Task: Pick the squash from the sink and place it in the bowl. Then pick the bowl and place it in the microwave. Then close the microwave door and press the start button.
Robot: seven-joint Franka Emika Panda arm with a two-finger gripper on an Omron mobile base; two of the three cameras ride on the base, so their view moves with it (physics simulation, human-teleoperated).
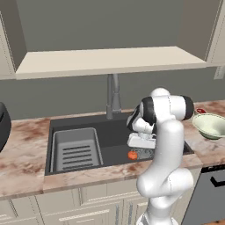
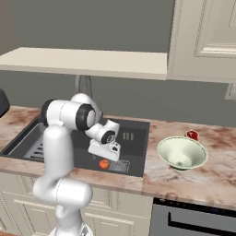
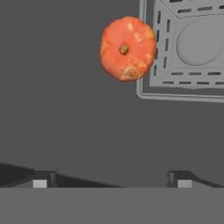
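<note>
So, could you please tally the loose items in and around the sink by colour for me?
Orange: 1, the squash on the sink floor beside the drain grate.
Pale green: 1, the bowl on the counter.
Red: 1, a small object behind the bowl.
Total: 3

We take the marbled countertop (image 1: 26, 145) as the landmark; its surface is brown and cream veined stone. Behind it we see a plain grey wall (image 1: 66, 99). Above it a cream shelf (image 1: 110, 61) projects from the wall, flanked by cream panelled upper cabinets (image 2: 203, 37). Below it we find cream cabinet doors (image 1: 88, 206) and, toward the right, a grey appliance front (image 2: 193, 221) with a dark handle slot. Lighting is even and diffuse.
</note>
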